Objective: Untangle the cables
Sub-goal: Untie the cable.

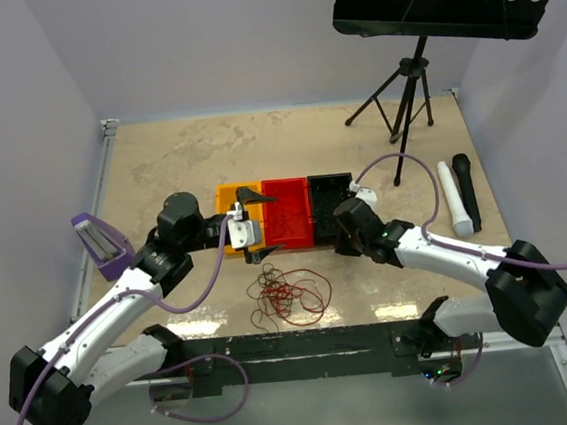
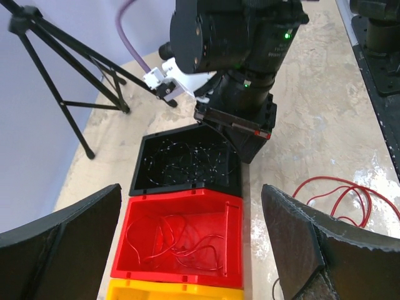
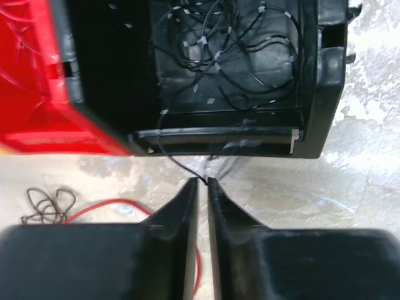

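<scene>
Cables, hair-thin red and dark wires (image 1: 289,294): snarled at lower centre of the beige counter (image 1: 158,164). Red strands (image 2: 181,245) sorted into the red plastic bin (image 2: 232,237), black ones into the black plastic bin (image 2: 142,164). Perhaps half done. Right gripper (image 3: 201,182) jaws pinching a black strand (image 3: 180,165); left gripper (image 2: 190,203) jaws spread wide. No readable writing anywhere.

Top view: high behind the near edge, looking down and forward, far off; takes in the whole counter (image 1: 158,164).
Left wrist: low and close, facing across the red bin (image 2: 178,234) and black bin (image 2: 187,165) toward the right arm (image 2: 237,37).
Right wrist: very close, angled down past its jaws at the black bin.
Shared by all views: both bins.
</scene>
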`<act>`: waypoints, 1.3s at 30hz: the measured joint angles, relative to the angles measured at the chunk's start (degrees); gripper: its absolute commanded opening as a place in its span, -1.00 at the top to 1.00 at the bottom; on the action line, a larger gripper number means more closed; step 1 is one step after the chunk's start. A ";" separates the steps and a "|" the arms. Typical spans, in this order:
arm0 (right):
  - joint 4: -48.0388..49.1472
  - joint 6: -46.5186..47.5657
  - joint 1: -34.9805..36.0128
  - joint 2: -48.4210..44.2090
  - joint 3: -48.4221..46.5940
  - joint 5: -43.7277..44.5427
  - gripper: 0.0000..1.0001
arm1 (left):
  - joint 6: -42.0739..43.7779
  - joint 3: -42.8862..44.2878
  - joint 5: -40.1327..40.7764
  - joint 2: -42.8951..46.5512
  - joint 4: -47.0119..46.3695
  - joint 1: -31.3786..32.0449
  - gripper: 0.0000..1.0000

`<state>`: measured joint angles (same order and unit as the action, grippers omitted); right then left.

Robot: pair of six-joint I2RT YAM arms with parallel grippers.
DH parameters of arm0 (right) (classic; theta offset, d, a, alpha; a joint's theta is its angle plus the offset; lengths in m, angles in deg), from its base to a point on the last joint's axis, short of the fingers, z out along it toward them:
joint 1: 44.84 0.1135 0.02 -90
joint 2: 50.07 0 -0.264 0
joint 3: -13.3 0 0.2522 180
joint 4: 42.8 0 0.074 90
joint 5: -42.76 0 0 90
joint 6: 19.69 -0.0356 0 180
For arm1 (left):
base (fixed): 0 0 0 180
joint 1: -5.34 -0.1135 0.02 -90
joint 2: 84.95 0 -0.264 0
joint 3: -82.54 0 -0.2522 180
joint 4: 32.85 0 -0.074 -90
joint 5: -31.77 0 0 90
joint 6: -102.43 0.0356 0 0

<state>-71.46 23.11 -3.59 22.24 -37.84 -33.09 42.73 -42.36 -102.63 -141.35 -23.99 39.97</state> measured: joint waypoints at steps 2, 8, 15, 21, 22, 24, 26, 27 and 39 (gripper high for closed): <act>-0.17 -0.35 0.00 1.18 -0.37 1.22 1.00 | 0.46 0.00 0.02 0.87 -0.13 0.00 -0.96; -0.02 0.35 -0.02 3.19 -6.51 4.81 1.00 | 0.61 -0.04 0.02 3.04 -0.15 0.00 -0.96; 1.36 2.91 -1.46 4.26 -10.60 6.03 1.00 | 0.52 -2.56 -0.20 3.91 -0.48 0.00 -0.95; 4.22 6.10 -7.26 9.84 -10.60 4.20 0.86 | 0.33 -2.86 -0.55 3.93 -1.46 0.00 -0.95; 4.66 6.45 -7.69 11.19 -10.60 3.74 0.80 | 0.33 -2.86 -0.87 3.96 -1.46 0.00 -0.95; 5.68 7.30 -8.00 14.47 -10.62 1.86 0.55 | 0.37 -2.86 -1.81 4.04 -1.42 0.00 -0.96; 6.16 7.72 -7.93 16.68 -10.67 0.59 0.34 | 0.74 -2.86 -2.69 4.09 -1.18 0.00 -0.96; 6.34 7.91 -7.91 17.46 -10.71 -0.22 0.22 | 1.42 -2.86 -3.21 4.13 -0.50 0.00 -0.96; 5.53 9.64 -7.89 0.63 -12.15 -7.50 -0.25 | 21.51 -8.68 -3.26 1.40 18.69 0.00 -0.60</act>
<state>-65.93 32.75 -11.48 22.87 -49.99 -40.59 64.24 -51.04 -105.89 -139.95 -5.31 39.97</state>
